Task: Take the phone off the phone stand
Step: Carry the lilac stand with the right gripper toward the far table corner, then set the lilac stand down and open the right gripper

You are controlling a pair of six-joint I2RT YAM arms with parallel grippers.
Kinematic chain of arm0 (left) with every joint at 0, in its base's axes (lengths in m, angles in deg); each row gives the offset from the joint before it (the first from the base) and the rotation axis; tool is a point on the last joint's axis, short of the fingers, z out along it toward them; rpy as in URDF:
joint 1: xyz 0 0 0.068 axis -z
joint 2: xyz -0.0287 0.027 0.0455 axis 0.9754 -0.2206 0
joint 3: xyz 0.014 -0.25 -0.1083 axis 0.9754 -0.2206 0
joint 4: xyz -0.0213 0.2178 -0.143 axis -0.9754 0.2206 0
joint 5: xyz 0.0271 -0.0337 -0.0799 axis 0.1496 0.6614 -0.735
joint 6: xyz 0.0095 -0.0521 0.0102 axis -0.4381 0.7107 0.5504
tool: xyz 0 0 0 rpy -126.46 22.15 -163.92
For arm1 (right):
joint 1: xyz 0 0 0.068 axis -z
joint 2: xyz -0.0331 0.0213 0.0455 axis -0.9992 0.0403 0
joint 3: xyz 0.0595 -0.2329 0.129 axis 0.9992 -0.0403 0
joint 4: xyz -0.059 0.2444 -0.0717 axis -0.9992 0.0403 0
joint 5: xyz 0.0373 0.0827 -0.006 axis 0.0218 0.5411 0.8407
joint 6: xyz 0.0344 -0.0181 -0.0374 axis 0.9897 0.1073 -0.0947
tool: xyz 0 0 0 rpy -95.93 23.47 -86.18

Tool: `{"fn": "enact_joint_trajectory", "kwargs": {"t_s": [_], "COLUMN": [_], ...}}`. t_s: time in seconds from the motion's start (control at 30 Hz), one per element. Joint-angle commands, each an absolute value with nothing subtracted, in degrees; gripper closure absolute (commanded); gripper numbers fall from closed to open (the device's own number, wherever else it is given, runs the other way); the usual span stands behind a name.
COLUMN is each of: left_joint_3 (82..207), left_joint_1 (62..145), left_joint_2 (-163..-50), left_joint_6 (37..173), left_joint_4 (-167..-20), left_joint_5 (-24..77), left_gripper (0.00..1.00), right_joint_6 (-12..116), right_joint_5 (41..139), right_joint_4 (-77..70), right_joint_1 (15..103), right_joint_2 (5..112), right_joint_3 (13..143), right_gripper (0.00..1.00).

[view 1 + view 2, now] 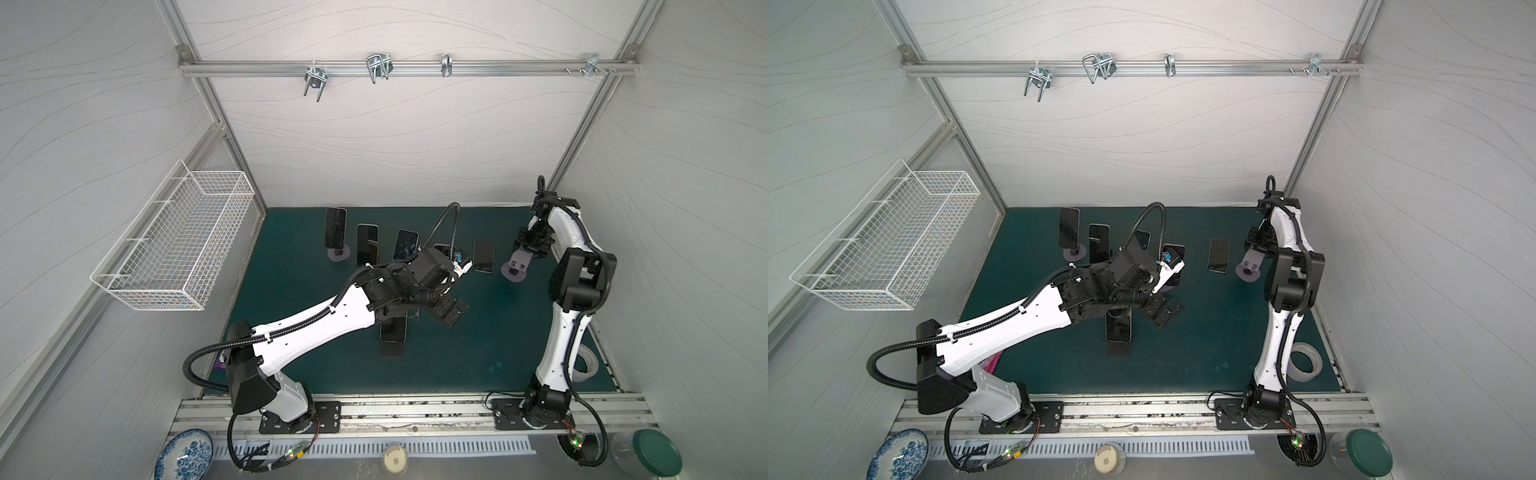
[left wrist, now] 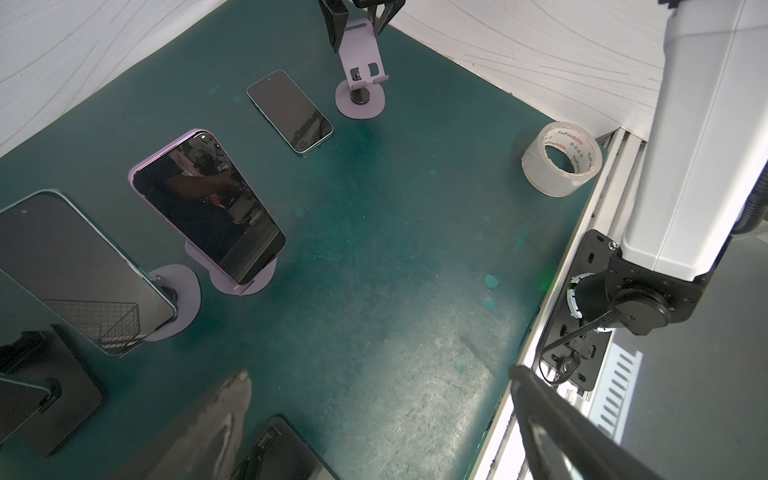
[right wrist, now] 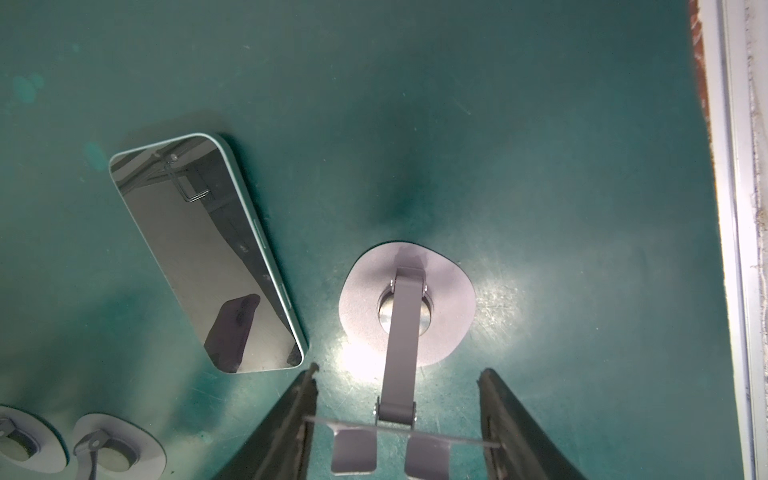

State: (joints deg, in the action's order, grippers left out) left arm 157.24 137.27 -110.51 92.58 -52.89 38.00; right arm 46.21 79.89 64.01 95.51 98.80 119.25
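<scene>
Right tool (image 3: pixel 399 372) clamped on the phone stand (image 3: pixel 361 307) plate, near the table (image 3: pixel 540 166) right edge. Phone (image 3: pixel 208 249) flat, just beside the stand. Left tool (image 1: pixel 452 312) jaws apart, mid-table. Wire basket (image 1: pixel 174 249) on left wall.

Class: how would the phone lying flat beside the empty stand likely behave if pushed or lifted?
The phone looks rigid and thin, so it would probably slide flat over the mat rather than tip. Its glossy screen and low edges may make gripping tricky.
</scene>
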Motion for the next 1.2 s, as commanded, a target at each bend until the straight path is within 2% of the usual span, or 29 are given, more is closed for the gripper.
{"fn": "enact_joint_trajectory", "kwargs": {"t_s": [0.0,0.27,0.57,0.6,1.17], "left_joint_3": [159.3,158.9,157.9,157.9,156.1], "left_joint_1": [137.0,137.0,136.9,136.9,136.9], "left_joint_2": [-109.7,-109.2,-108.5,-108.5,-106.5], "left_joint_6": [92.0,91.9,91.8,91.9,92.4], "left_joint_4": [-53.3,-53.4,-54.5,-54.5,-55.9], "left_joint_5": [39.1,38.9,39.1,39.2,39.7], "left_gripper": [0.02,0.02,0.02,0.02,0.02], "right_joint_6": [46.8,46.9,47.3,47.5,48.7], "right_joint_5": [82.2,82.2,79.9,79.7,75.9], "right_joint_4": [65.2,66.6,67.0,67.1,68.0], "right_joint_1": [95.9,95.9,95.8,95.9,95.4], "right_joint_2": [100.5,100.3,98.5,98.1,92.3], "right_joint_3": [120.2,120.7,121.2,121.4,124.5], "right_gripper": [0.40,0.23,0.09,0.01,0.01]}}
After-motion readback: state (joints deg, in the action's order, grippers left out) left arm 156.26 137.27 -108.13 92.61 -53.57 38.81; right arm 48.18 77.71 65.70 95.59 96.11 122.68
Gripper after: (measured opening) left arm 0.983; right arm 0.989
